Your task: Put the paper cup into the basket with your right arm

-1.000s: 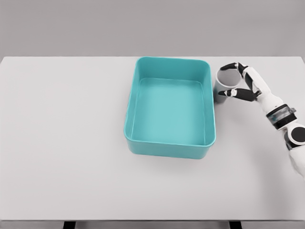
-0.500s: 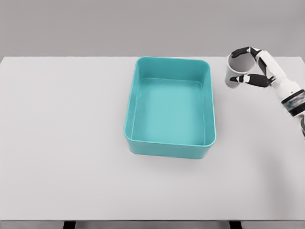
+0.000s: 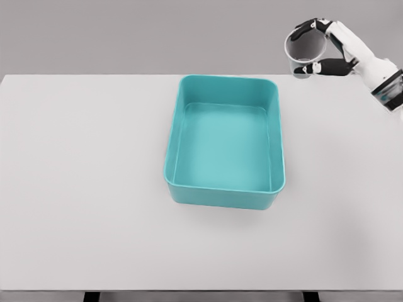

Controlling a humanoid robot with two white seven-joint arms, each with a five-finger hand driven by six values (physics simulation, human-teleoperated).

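Head view, looking down on a white table (image 3: 82,189) w/ a grey wall behind it. A teal basket (image 3: 225,195), rectangular w/ rounded corners and nothing inside, sat near the table's middle, a bit right of centre, its long sides running away from the viewer.

The right arm came in from the picture's right edge, white w/ a grey and black band at the wrist, reaching up and left. The right hand (image 3: 332,50) was at the upper right, seen against the wall, above the table's far edge. It was grasping the cup (image 3: 305,55): dark fingers (image 3: 303,28) curled over the far rim, the thumb (image 3: 332,64) pressed on the near side by the base. The cup looked pale grey, its mouth tipped toward the viewer so the inside showed. It was off the table, held in the air, up and to the right of the basket's far right corner and apart from it, not over the basket's opening.

Left arm: not visible anywhere in this view.
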